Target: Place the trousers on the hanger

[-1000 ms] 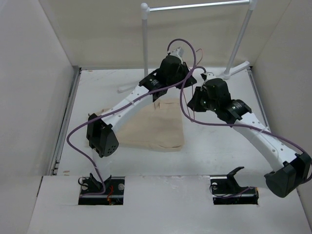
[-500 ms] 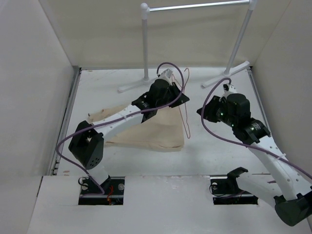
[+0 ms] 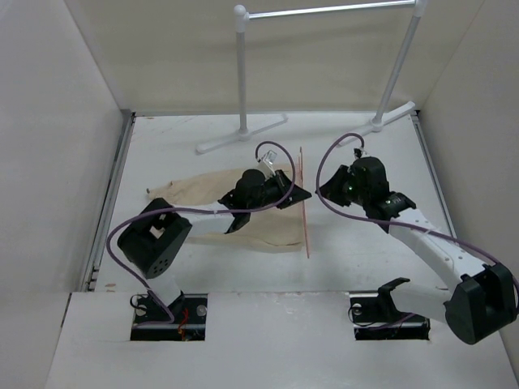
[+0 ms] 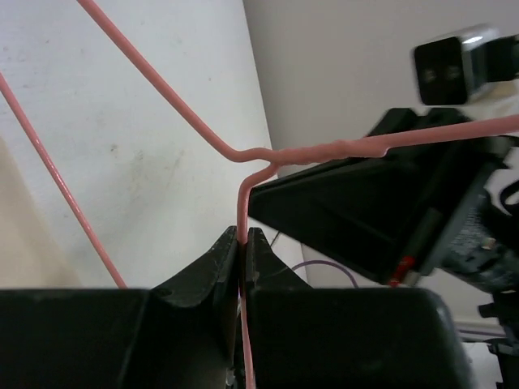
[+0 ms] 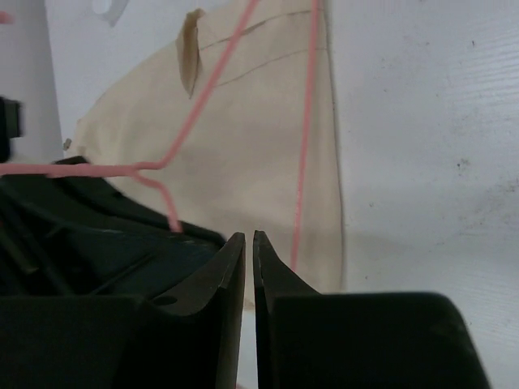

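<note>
The beige trousers [image 3: 199,188] lie flat on the table left of centre, partly under my left arm. They also show in the right wrist view [image 5: 259,154]. The thin pink hanger [image 3: 304,207] stands edge-on at the trousers' right edge. My left gripper [image 3: 297,193] is shut on the hanger's wire [image 4: 242,203] just below the twisted neck. My right gripper [image 3: 324,188] is shut and empty, close to the right of the hanger and facing my left gripper. In the right wrist view, the hanger [image 5: 308,121] crosses the cloth beyond my right gripper [image 5: 249,237].
A white pipe garment rack [image 3: 242,73] stands at the back, its feet [image 3: 243,136] reaching onto the table. Walls close in the left, right and back sides. My arms' purple cables loop above the table's middle.
My left gripper has carried the hanger from near the rack down toward the table's middle by the trousers. My right gripper has drawn back, lowered and come close beside the hanger.
</note>
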